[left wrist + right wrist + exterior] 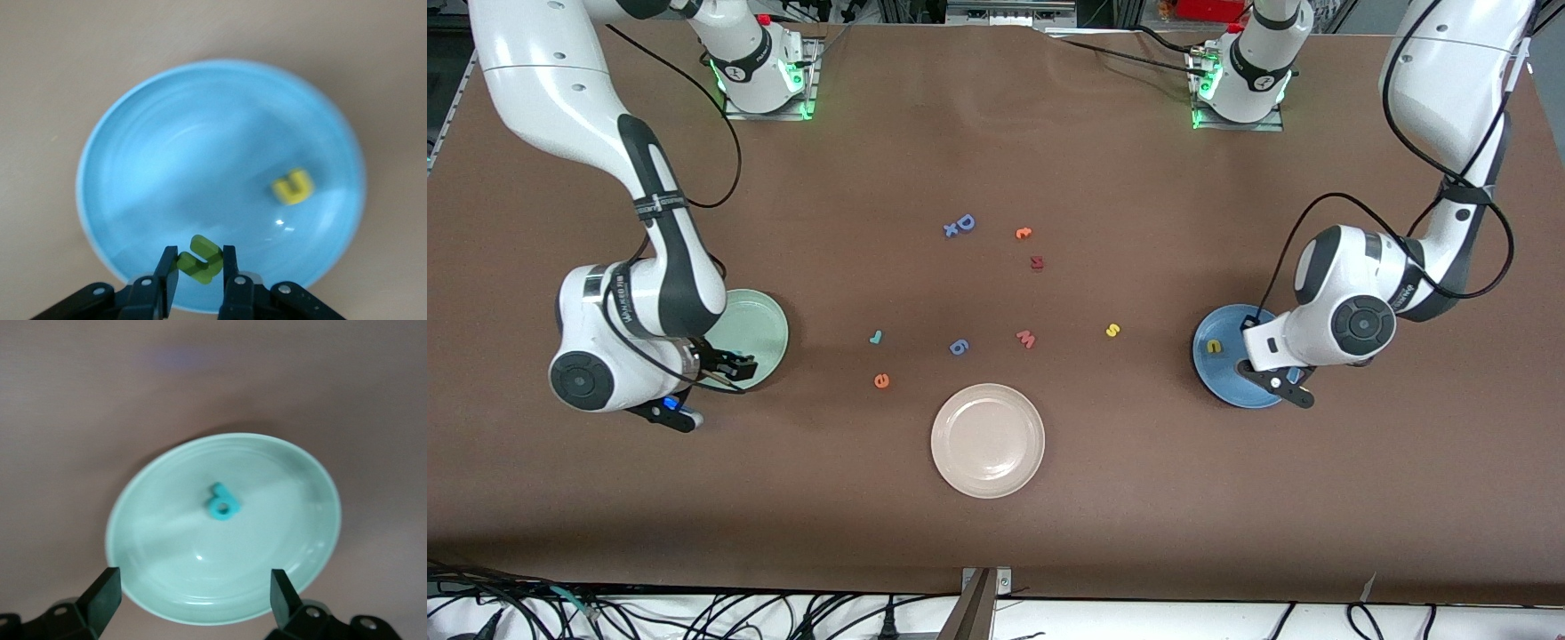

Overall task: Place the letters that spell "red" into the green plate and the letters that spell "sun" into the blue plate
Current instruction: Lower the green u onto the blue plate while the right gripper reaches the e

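The left gripper (198, 270) pinches the olive-green arch (198, 259) over the blue plate (167, 153), where a yellow arch (293, 186) lies — let go low, inside the rim. The right gripper (193, 593) hangs wide over the green plate (280, 520) — teal "d" (221, 504) inside

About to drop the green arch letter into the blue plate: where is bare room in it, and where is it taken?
The blue plate is mostly bare: its middle and the rim away from the left gripper, which holds the olive-green arch over the near rim. Only the yellow arch takes a spot, off to one side. The right gripper hangs open over the green plate.
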`<state>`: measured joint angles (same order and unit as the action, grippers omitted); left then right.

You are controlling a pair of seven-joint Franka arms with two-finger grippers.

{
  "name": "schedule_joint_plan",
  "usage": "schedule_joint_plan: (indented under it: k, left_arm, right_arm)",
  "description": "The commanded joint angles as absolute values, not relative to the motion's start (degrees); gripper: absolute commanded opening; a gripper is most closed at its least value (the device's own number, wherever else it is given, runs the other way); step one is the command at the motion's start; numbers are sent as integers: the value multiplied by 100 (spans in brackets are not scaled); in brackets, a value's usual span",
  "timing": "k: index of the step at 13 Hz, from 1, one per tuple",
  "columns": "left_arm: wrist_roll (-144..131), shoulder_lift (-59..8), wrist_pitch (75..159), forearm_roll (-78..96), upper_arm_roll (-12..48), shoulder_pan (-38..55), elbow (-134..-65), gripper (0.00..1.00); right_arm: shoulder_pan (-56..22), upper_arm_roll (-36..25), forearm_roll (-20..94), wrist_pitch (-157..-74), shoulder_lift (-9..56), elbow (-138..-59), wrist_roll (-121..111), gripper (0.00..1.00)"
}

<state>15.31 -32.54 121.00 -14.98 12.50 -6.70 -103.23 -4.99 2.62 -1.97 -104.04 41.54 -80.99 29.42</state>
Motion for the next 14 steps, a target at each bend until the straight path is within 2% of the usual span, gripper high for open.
schedule_joint_plan:
  k: [1,2,3,4,7,11,14]
  left_arm:
    - [1652,-3462,12321,-1793,1336,-931,-10318,16]
    - [1652,-3472,12331,-1793,1336,-932,-10327,37]
    - [1652,-3463,12331,-1793,1336,-932,-10318,81]
    - [1652,-3454,12331,-1784,1345,-940,-10327,100]
    - [1652,-3279,12209,-1758,1511,-923,-10318,100]
    - [1154,-3041,11953,-1705,2275,-905,-10318,100]
    - [-22,-3067,11953,-1705,2627,-713,-10318,100]
  right_arm:
    - [-859,264,-114,-10704,4096,-8095,3417,99]
    - [-1018,255,-114,-10844,4096,-8103,3576,99]
    - [-1098,264,-106,-11020,4104,-8104,3716,99]
    - [-1194,281,-18,-11230,4104,-8104,3796,99]
    - [-1546,299,185,-11775,4139,-8104,4173,99]
    - [-1871,290,150,-12557,4271,-8165,4516,99]
    - [-1995,290,132,-13252,4421,-8366,4720,99]
